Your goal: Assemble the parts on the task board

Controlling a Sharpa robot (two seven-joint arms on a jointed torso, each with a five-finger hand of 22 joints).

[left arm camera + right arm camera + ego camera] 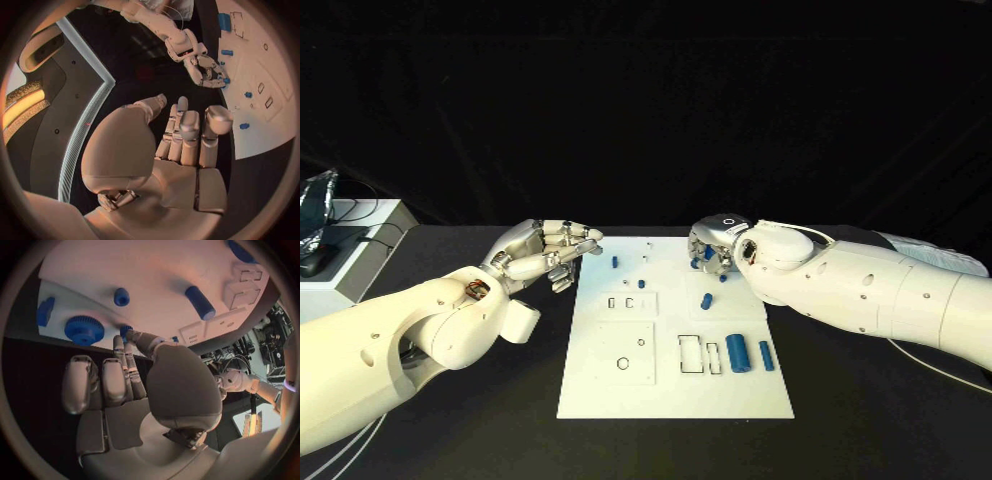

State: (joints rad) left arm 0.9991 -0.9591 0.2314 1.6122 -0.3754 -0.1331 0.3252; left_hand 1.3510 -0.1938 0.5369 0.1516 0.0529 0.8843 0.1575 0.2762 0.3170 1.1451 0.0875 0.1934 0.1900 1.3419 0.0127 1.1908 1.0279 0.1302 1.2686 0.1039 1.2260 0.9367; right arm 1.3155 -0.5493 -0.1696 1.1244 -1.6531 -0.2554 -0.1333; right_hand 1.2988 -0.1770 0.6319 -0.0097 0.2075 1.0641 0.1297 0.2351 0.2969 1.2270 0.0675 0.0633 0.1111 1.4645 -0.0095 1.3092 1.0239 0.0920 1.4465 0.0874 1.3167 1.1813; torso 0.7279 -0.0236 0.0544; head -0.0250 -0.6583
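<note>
The white task board (668, 395) lies in the middle of the black table. My right hand (718, 245) hovers over its far right corner. In the right wrist view its thumb and a fingertip (119, 341) meet on a small blue part (127, 329), which they seem to pinch. A blue gear (84, 329) lies beside it at the board's edge, with a peg (121, 296) and a cylinder (200, 302) further in. My left hand (548, 252) hangs just off the board's far left corner, fingers curled in and holding nothing.
Two blue cylinders (736, 353) (766, 355) lie near the board's right edge beside rectangular slots (691, 354). Small blue pieces (616, 262) (707, 299) sit on the far half. A pale box with cables (358, 255) stands at the table's left.
</note>
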